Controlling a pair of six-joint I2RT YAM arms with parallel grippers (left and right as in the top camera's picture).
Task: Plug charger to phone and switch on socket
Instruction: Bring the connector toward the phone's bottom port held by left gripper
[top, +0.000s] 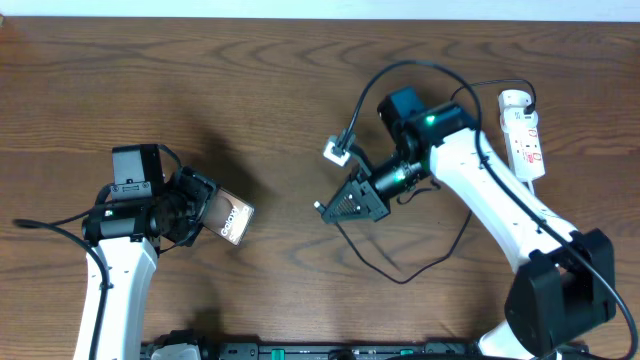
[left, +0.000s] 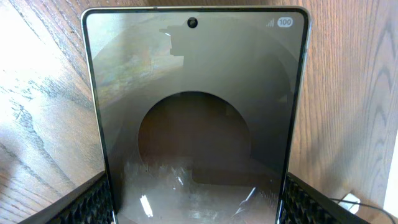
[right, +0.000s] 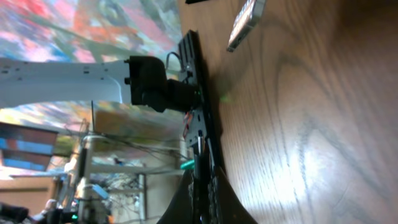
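Left hand (top: 208, 214) is clenching the flat brownish-grey rectangular phone (top: 233, 218) by both long edges, holding it toward the left edge of the brown wooden table (top: 300, 80), free end facing centre. Right hand (top: 321, 208) is looking closed on the connector end of the long thin black charger cable (top: 400, 281), slack looping toward the near edge. Best play: squaring the tip to the port, sliding straight in. The narrow white power strip (top: 524, 135) is lying by the far right corner.
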